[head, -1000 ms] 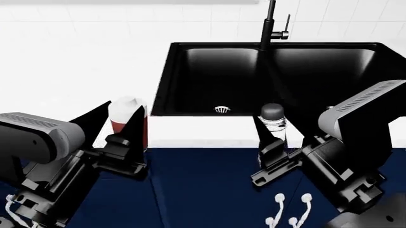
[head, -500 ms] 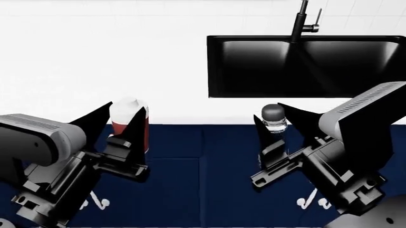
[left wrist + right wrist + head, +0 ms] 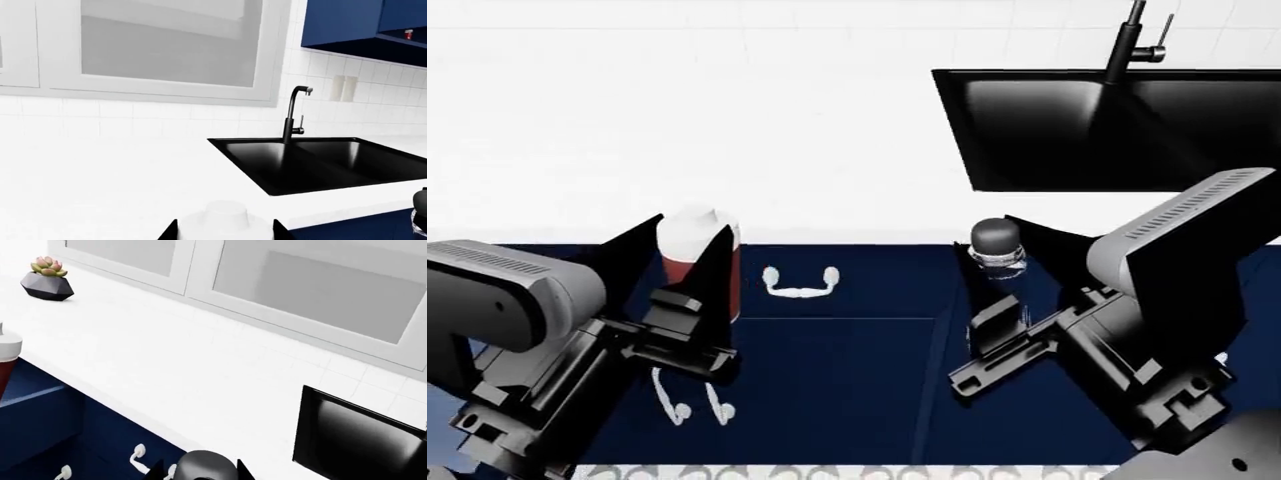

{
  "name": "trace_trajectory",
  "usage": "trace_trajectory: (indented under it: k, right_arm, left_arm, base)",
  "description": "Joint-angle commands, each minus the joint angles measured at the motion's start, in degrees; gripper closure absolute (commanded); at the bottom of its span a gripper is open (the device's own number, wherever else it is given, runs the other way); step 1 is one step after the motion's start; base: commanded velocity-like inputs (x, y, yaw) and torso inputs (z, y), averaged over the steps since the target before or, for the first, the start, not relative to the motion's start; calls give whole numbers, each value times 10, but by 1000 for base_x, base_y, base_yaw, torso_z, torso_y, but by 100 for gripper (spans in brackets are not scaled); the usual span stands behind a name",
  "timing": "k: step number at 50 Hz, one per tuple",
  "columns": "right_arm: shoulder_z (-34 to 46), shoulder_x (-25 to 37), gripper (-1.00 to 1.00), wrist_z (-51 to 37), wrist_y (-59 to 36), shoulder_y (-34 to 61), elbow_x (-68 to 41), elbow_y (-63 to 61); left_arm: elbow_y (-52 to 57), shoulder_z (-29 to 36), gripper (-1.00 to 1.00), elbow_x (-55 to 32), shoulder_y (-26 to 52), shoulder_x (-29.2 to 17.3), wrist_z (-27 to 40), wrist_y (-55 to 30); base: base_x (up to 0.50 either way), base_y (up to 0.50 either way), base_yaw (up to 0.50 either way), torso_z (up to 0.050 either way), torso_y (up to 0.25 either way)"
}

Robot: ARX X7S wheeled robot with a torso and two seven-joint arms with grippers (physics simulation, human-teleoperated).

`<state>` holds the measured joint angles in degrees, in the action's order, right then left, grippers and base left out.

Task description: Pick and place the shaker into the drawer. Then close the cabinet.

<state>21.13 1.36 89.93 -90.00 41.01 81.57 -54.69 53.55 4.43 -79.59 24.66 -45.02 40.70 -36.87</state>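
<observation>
Shaker (image 3: 998,248): held upright between the two black fingers of the right gripper (image 3: 1009,256), which was clenched on its body just under the cap. It was carried in the air over the cabinet (image 3: 854,370) fronts, not resting on anything. In the right wrist view only its cap (image 3: 200,466) showed, between the fingertips.

Materials and shape: small clear body, glass-like, with a rounded dark grey cap. It was judged smooth and slippery, narrow enough to tip when set down.

Drawer: an open drawer could be made out at the left of the right wrist view. Below and ahead of the right gripper only glossy navy flat fronts with curved white handles (image 3: 799,284) were seen.

Step in hand, as judged: carrying the shaker toward the drawer. It was judged best kept vertical, with the clamp unchanged, lowered until its base met the drawer floor and only then let go. The fingers should then be lifted straight up so the cap is not caught.

Left gripper (image 3: 677,258): clenched on a red bottle (image 3: 689,270) with a white cap, well apart from the shaker.

Beyond both grippers lay a matte white countertop (image 3: 694,150), and beyond the right one a glossy black sink (image 3: 1121,130) with a slim black faucet (image 3: 1137,40).
</observation>
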Motion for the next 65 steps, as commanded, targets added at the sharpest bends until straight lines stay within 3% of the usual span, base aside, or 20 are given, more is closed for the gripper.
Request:
trace_trajectory:
  k: [1, 65]
  right_arm:
    - [7, 1, 100, 1, 0, 4, 6, 3]
    - [17, -6, 100, 1, 0, 2, 18, 9]
  left_arm:
    - [1, -3, 100, -8, 1, -3, 4, 7]
    - [6, 5, 100, -5, 1, -7, 7, 16]
  base:
    - [-43, 500, 0, 0, 0]
    - [-22, 500, 0, 0, 0]
